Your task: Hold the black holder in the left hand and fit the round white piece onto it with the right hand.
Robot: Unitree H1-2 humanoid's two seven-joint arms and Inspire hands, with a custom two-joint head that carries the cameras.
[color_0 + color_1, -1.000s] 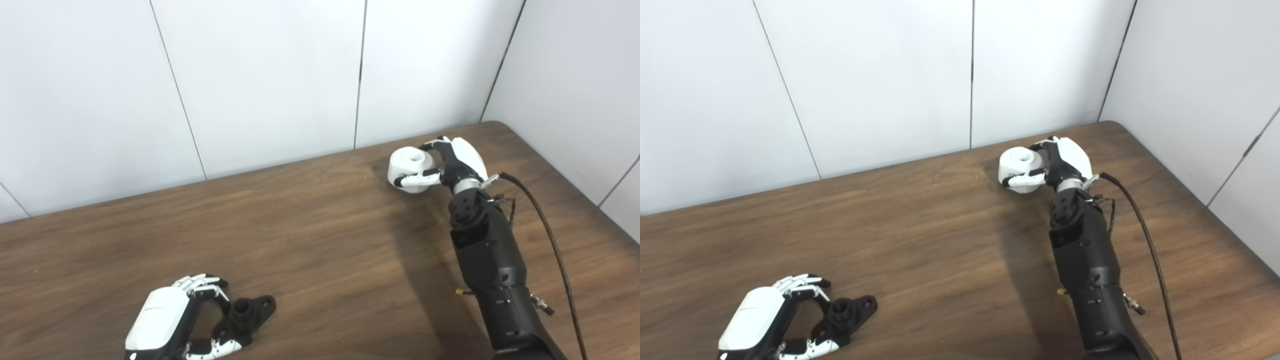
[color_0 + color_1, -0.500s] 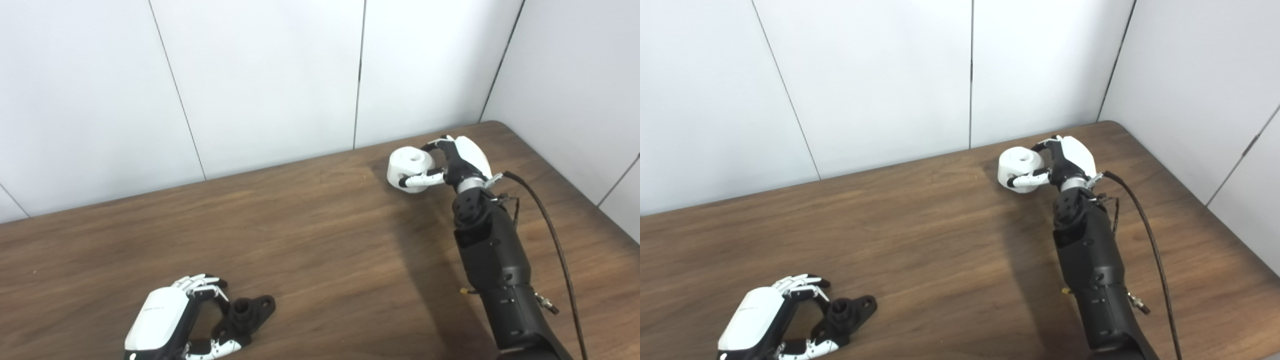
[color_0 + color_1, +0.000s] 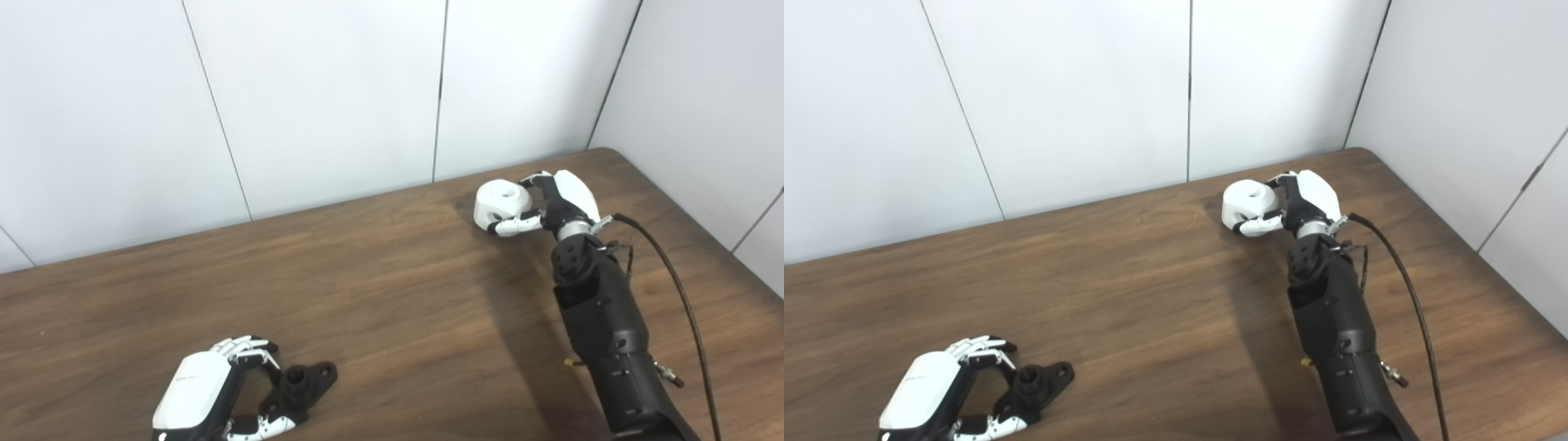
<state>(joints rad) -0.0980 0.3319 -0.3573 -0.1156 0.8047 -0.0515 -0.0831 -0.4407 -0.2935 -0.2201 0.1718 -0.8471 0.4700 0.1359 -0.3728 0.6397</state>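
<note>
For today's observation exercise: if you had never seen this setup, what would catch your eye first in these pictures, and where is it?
First, the round white piece at the far right of the wooden table, with the right hand and its fingers wrapped around it. Next, the black holder near the front left edge, set between the fingers of the left hand. The two parts lie far apart.
</note>
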